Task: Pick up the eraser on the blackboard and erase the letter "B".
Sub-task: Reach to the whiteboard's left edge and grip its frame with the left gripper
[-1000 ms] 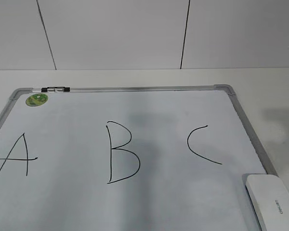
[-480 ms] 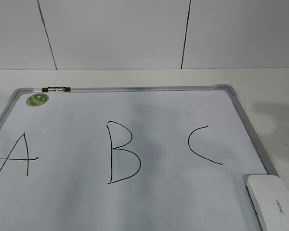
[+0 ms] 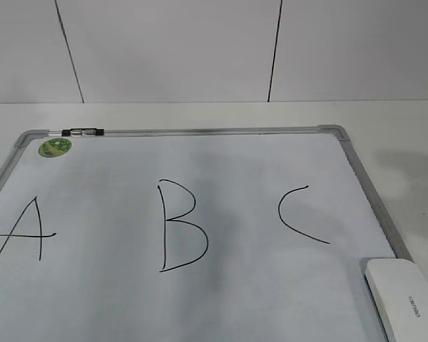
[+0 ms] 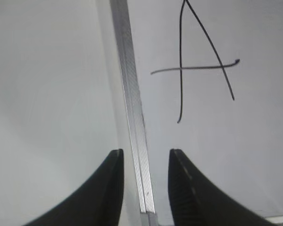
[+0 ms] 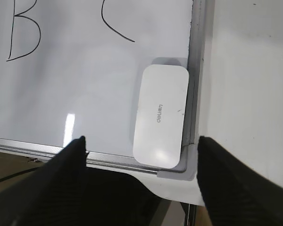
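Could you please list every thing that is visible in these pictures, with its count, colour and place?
blackboard: one, white surface with grey frame, flat on the table, fills most of the exterior view.
letter "A": one, black, left part of the board.
letter "B": one, black, middle of the board.
letter "C": one, black, right part of the board.
eraser: one, white with small grey lettering, on the board's near right corner, against the frame.
sticker: one, round, green, far left corner of the board.
clip: one, black and silver, on the far frame edge.
table: one, white, under the board.
wall: white panels with dark seams, behind the table.
left gripper: black jaws apart, above the board's left frame.
right gripper: black jaws wide apart, above the eraser.
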Robot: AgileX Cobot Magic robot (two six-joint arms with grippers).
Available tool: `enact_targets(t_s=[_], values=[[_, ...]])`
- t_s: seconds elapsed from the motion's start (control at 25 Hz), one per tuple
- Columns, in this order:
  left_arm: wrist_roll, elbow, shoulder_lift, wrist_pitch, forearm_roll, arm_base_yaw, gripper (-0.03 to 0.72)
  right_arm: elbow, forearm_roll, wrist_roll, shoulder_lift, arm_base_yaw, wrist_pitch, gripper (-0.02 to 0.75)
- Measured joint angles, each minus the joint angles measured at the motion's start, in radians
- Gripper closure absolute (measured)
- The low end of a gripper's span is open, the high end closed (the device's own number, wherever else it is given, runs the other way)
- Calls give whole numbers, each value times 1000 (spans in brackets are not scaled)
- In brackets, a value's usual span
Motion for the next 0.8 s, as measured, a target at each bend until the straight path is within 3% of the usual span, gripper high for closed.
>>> enact_targets(t_s=[0.36, 0.8], values=[[20, -138, 255, -77, 0, 18, 445, 0, 1, 0, 0, 0, 0, 155], [55, -161, 409, -140, 19, 19, 445, 0, 1, 0, 0, 0, 0, 155]])
